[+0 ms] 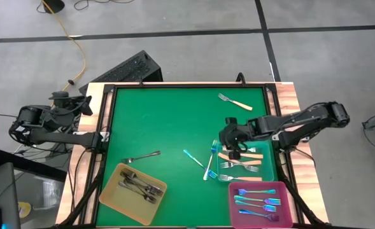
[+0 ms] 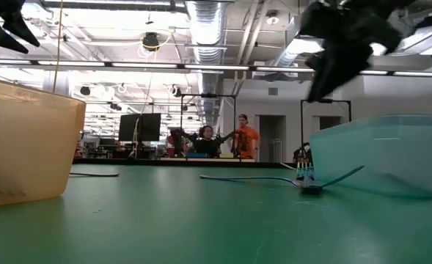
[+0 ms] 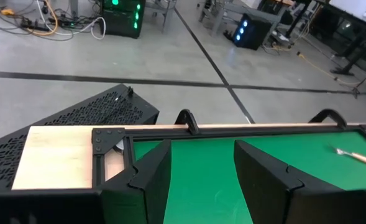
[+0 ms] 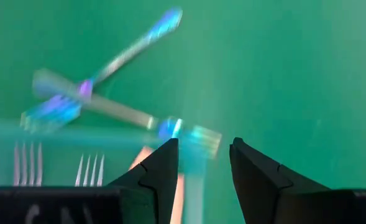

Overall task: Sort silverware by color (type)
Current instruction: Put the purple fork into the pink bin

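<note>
A: High view? Straight down from overhead, far off, whole bench (image 1: 174, 121) in frame, floor across the top.
B: Low view sits at mat height, looks level across the green into the room; yellow tray (image 2: 25, 147) huge at left edge, teal tray (image 2: 392, 154) at right, so very near both.
A: Left wrist camera looks past its own fingers (image 3: 145, 180) along the bench's far edge, out to the floor. Shares the cream-handled fork (image 3: 360, 158) with high view's upper right (image 1: 235, 102).
B: Right wrist looks down, close on the mat, blue forks (image 4: 133, 43) blurred; same cluster sits centre right in high.
</note>
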### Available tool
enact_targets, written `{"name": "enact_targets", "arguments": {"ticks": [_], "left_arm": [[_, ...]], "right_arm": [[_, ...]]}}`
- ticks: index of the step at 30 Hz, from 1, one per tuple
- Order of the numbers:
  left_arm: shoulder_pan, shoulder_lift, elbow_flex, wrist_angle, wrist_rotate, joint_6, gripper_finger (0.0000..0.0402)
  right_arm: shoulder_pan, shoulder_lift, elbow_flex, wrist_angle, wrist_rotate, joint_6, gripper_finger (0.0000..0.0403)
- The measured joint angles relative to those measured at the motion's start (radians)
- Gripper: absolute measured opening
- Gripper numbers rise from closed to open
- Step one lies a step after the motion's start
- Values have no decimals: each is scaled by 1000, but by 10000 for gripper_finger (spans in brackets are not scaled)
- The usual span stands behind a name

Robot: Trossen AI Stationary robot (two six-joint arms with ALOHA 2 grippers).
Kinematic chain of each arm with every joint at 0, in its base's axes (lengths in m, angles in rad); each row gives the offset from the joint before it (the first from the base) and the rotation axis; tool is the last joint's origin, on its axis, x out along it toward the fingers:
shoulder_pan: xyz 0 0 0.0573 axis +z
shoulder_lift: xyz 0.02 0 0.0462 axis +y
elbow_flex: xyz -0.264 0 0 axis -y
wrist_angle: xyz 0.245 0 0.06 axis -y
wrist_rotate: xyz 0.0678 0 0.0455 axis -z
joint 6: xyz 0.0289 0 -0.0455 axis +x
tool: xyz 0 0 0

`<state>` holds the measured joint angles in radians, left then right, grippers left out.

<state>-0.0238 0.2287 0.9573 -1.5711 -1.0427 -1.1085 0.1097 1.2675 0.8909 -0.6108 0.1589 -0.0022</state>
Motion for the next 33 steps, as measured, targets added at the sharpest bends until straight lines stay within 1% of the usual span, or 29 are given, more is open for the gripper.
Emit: {"name": "enact_targets", "arguments": {"ticks": [3, 7, 9, 10, 13, 18, 20, 23, 25, 27, 29, 31, 33], "left_arm": [[0, 0, 0, 0, 30, 32, 158], [0, 0, 0, 0, 71, 57, 158], [0, 0, 0, 0, 90, 57, 158], [0, 0, 0, 0, 100, 57, 158], [0, 0, 0, 0, 125, 57, 158], [0, 0, 0, 0, 130, 79, 158], [0, 0, 0, 0, 130, 80, 158], [0, 0, 0, 0, 135, 83, 158], [0, 0, 0, 0, 141, 96, 158], [0, 0, 0, 0, 146, 107, 158], [0, 0, 0, 0, 148, 117, 158], [0, 0, 0, 0, 148, 121, 158], [0, 0, 0, 0, 143, 121, 158]], "right_arm": [[-26, 1, 0, 122, 0, -4, 166], [-35, 31, 2, 314, 0, -51, 166], [-42, 67, 27, 355, -1, -40, 166], [-46, 88, 48, 350, -1, -21, 166], [-62, 164, 137, 222, -2, 44, 166], [-91, 313, 348, -101, -12, 89, 166], [-110, 374, 437, -232, -64, 84, 166], [-153, 443, 523, -347, -178, 80, 166], [-184, 459, 521, -365, -250, 77, 166], [-210, 458, 487, -328, -294, 74, 166], [-234, 448, 443, -290, -310, 81, 166], [-256, 439, 404, -295, -313, 88, 166], [-277, 438, 392, -291, -326, 96, 166]]}}
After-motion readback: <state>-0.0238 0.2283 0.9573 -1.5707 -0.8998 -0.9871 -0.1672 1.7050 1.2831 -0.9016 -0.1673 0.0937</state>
